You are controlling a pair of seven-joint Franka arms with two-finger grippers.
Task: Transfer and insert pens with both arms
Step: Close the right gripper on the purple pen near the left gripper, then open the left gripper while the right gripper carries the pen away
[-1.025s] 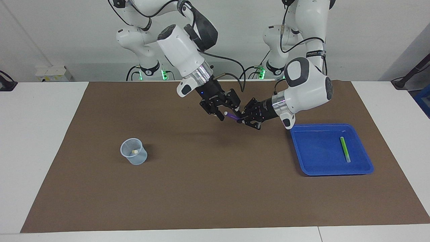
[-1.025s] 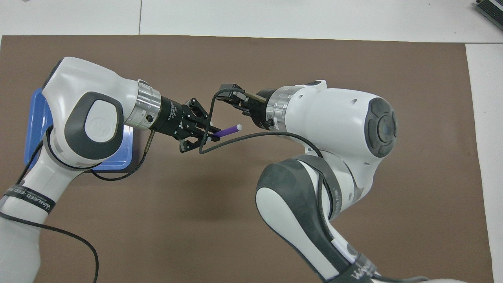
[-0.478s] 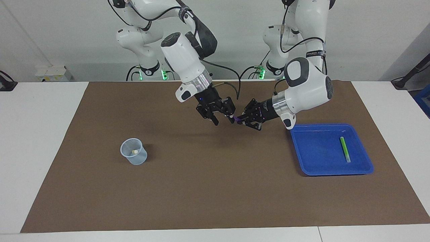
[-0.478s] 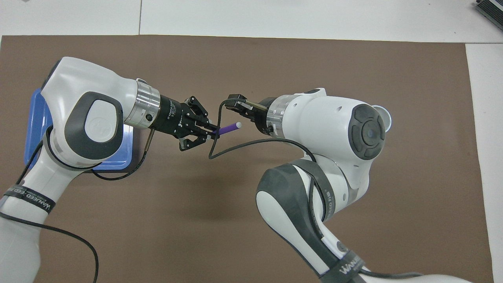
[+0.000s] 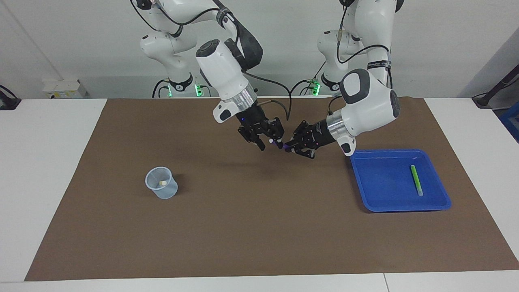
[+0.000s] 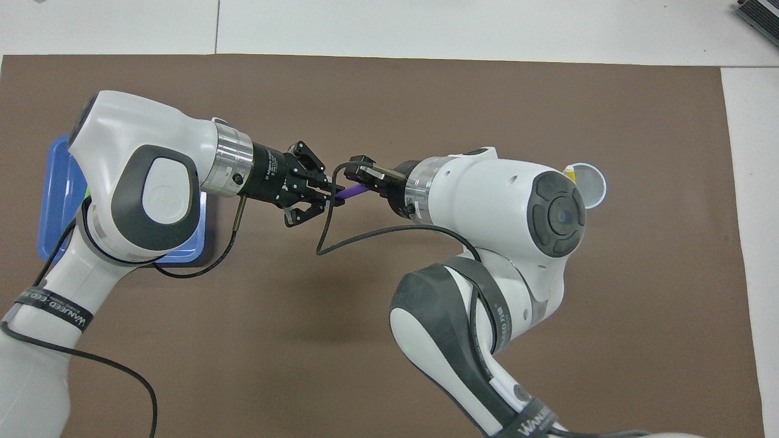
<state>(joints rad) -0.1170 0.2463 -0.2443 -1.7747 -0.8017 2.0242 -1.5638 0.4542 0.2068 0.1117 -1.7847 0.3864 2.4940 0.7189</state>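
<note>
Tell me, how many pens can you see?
3. A purple pen held in the air between both grippers, a green pen lying in the blue tray, and a yellow pen standing in the cup.

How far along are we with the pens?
One pen stands in the cup, pale tip showing. The purple pen is mid-handover above the mat: left gripper holds it, right gripper is around its free end. The green pen waits in the blue tray.
</note>
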